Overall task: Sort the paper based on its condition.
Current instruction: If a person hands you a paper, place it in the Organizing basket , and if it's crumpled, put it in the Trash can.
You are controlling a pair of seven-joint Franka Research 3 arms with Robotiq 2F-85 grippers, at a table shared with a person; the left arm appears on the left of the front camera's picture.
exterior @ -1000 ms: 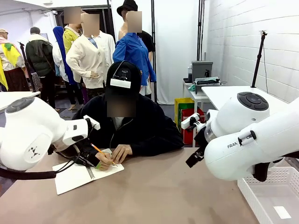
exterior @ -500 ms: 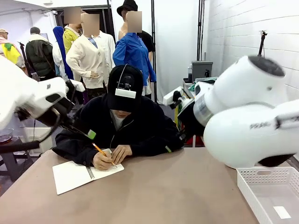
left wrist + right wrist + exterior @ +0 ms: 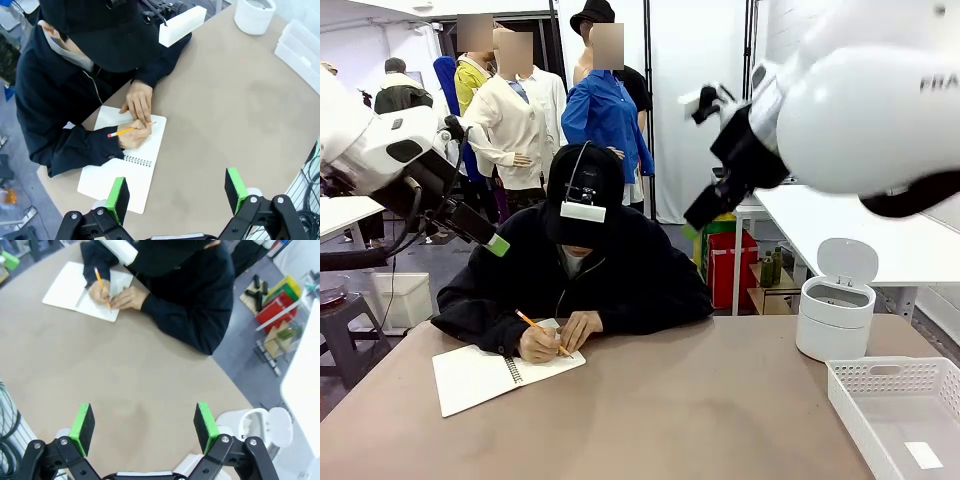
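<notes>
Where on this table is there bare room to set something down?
The widest bare stretch of the table is its middle, between the spiral notebook on the robot's left and the white basket and bin on its right. Crowded spot: the notebook, where the person's hands are writing.

Front: white basket (image 3: 895,380) runs off the right and bottom edges, the small white slip (image 3: 923,455) inside too small to identify | notebook (image 3: 480,375) page partly covered by the person's writing hand (image 3: 540,345) | Left wrist: bin (image 3: 255,15) clipped by the top edge | Right wrist: bin (image 3: 247,421) base hidden behind the right tool (image 3: 143,407)
</notes>
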